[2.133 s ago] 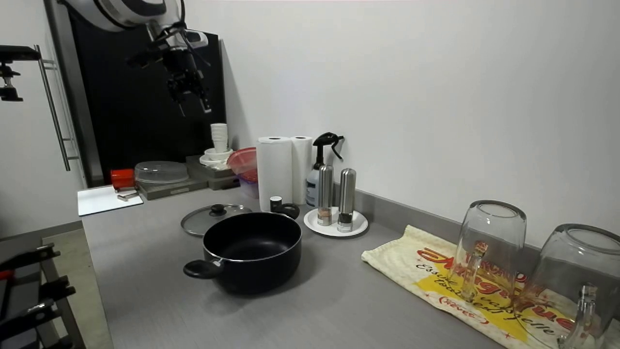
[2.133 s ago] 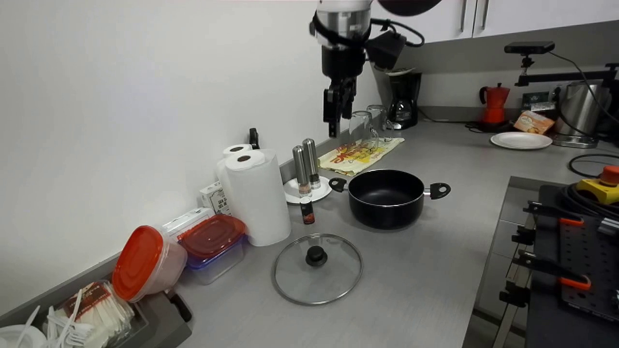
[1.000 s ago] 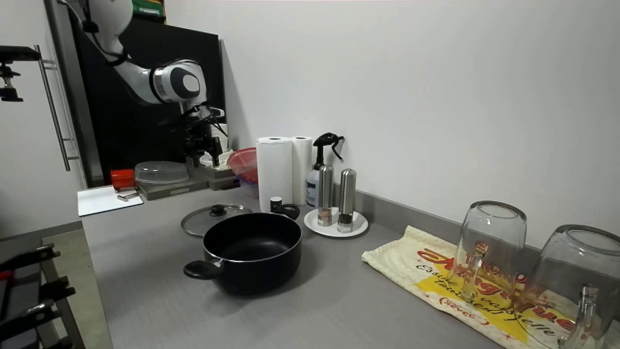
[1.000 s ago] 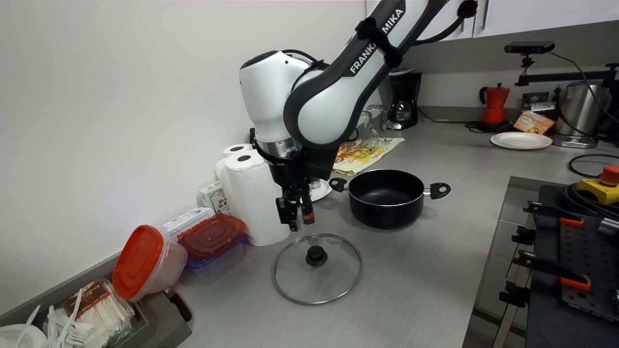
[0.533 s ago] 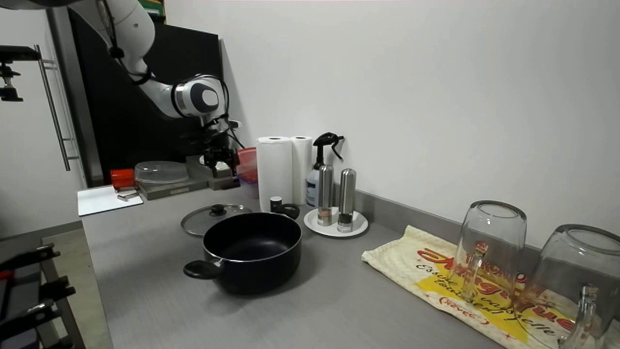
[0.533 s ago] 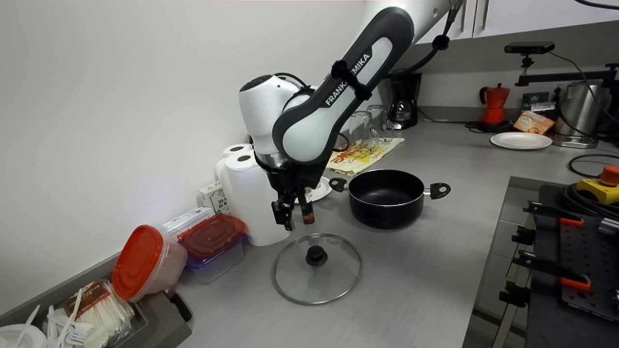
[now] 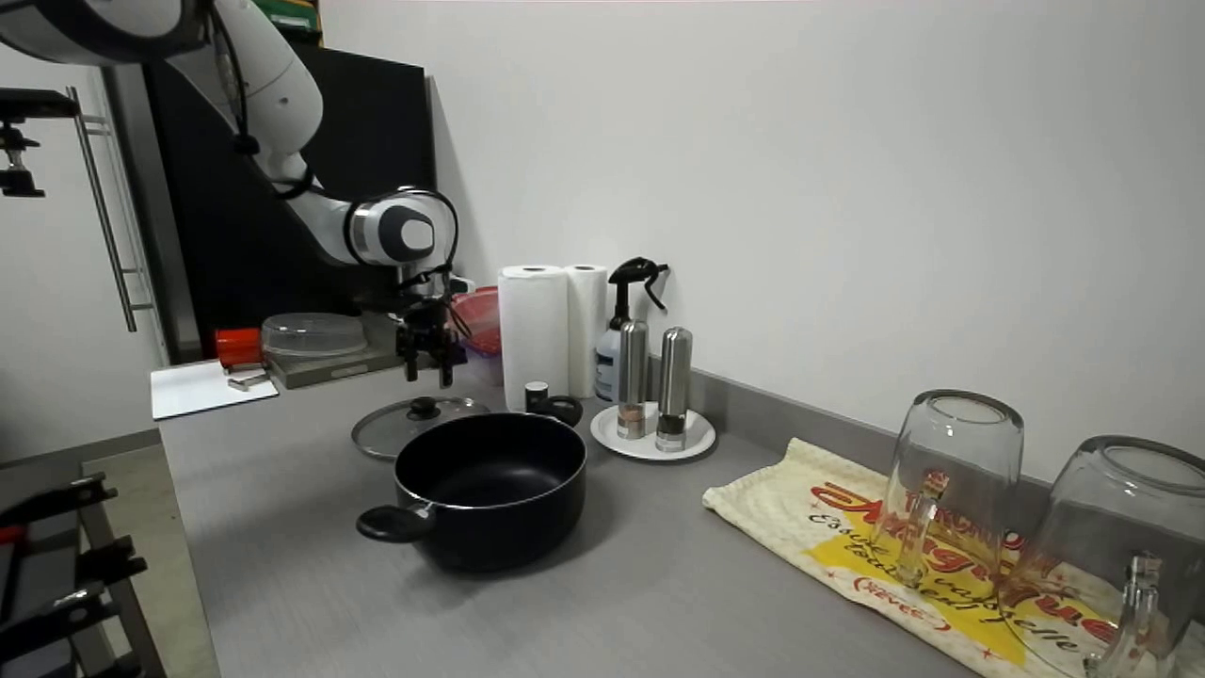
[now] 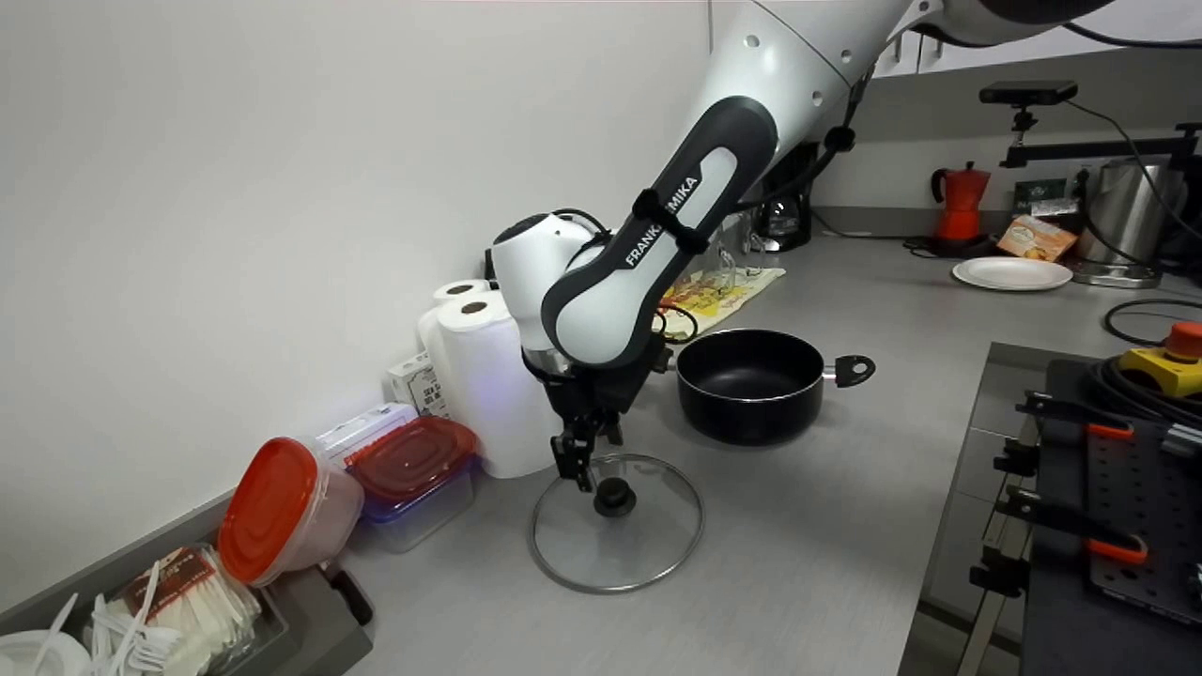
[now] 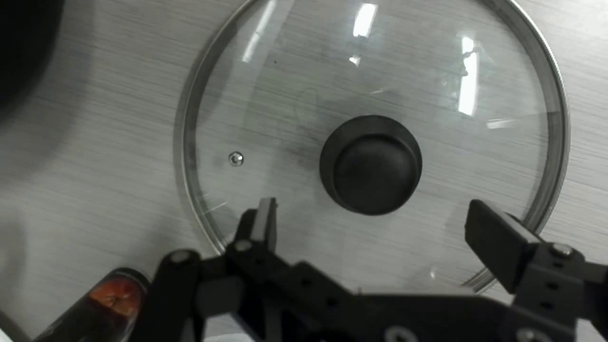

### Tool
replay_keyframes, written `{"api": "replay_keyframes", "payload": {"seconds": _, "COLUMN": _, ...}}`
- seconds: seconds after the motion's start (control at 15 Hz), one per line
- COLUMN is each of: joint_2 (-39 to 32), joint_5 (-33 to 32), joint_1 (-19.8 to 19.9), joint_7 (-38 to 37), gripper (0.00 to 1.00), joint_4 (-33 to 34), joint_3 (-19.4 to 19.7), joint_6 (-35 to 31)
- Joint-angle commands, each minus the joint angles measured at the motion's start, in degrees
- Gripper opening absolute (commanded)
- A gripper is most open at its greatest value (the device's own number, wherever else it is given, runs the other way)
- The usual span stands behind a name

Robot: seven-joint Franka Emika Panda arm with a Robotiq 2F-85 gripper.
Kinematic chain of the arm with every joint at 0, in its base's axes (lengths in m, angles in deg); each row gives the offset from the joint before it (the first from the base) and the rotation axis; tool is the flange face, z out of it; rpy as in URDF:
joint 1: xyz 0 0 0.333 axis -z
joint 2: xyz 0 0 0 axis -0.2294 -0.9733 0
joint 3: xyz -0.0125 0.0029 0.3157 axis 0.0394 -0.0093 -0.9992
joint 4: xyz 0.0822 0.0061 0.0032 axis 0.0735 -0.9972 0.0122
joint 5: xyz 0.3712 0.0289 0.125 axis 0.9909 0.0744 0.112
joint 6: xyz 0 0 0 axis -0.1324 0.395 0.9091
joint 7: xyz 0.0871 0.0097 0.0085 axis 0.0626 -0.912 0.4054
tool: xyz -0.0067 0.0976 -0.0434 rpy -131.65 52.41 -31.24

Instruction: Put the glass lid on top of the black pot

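Well, room between lid point(image 8: 620, 530) and pot point(image 8: 751, 413).

In an exterior view the robot arm point(image 8: 716, 171) bore brand lettering in white capitals, in the upper half of the frame just right of centre: FRANK stood below a black strap point(image 8: 669, 222) and MIKA above it, the letters between hidden. On the cloth point(image 7: 795, 494) at lower right in an exterior view, black script read Essui, with tout under it; the large red script and the word in the red oval were too unclear to read. Black print on a white box point(image 8: 417, 380), left of centre, was too small to make out.
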Motion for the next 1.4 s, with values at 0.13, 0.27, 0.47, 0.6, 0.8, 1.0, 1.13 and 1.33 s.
{"api": "replay_keyframes", "payload": {"seconds": 0.13, "joint_2": -3.5, "joint_5": 3.7, "joint_1": 0.2, "joint_7": 1.2, "gripper": 1.00, "joint_4": 2.7, "joint_3": -0.9, "joint_6": 2.0}}
{"api": "replay_keyframes", "payload": {"seconds": 0.27, "joint_2": -4.2, "joint_5": 4.0, "joint_1": 0.2, "joint_7": 1.2, "gripper": 1.00, "joint_4": 2.8, "joint_3": -0.9, "joint_6": 2.3}}
{"api": "replay_keyframes", "payload": {"seconds": 0.47, "joint_2": -4.8, "joint_5": 4.0, "joint_1": 0.1, "joint_7": 0.9, "gripper": 1.00, "joint_4": 3.7, "joint_3": -0.6, "joint_6": 2.3}}
{"api": "replay_keyframes", "payload": {"seconds": 0.6, "joint_2": -5.1, "joint_5": 3.8, "joint_1": 0.0, "joint_7": 1.0, "gripper": 0.75, "joint_4": 4.6, "joint_3": -0.6, "joint_6": 2.2}}
{"api": "replay_keyframes", "payload": {"seconds": 0.8, "joint_2": -5.4, "joint_5": 3.8, "joint_1": 0.0, "joint_7": 0.9, "gripper": 0.60, "joint_4": 5.7, "joint_3": -0.5, "joint_6": 2.2}}
{"api": "replay_keyframes", "payload": {"seconds": 1.0, "joint_2": -5.3, "joint_5": 3.8, "joint_1": 0.1, "joint_7": 1.0, "gripper": 0.37, "joint_4": 5.7, "joint_3": -0.5, "joint_6": 2.1}}
{"api": "replay_keyframes", "payload": {"seconds": 1.13, "joint_2": -5.3, "joint_5": 3.9, "joint_1": 0.2, "joint_7": 1.1, "gripper": 0.25, "joint_4": 5.8, "joint_3": -0.5, "joint_6": 2.1}}
{"api": "replay_keyframes", "payload": {"seconds": 1.33, "joint_2": -5.2, "joint_5": 3.9, "joint_1": 0.3, "joint_7": 1.1, "gripper": 0.25, "joint_4": 5.8, "joint_3": -0.5, "joint_6": 2.2}}
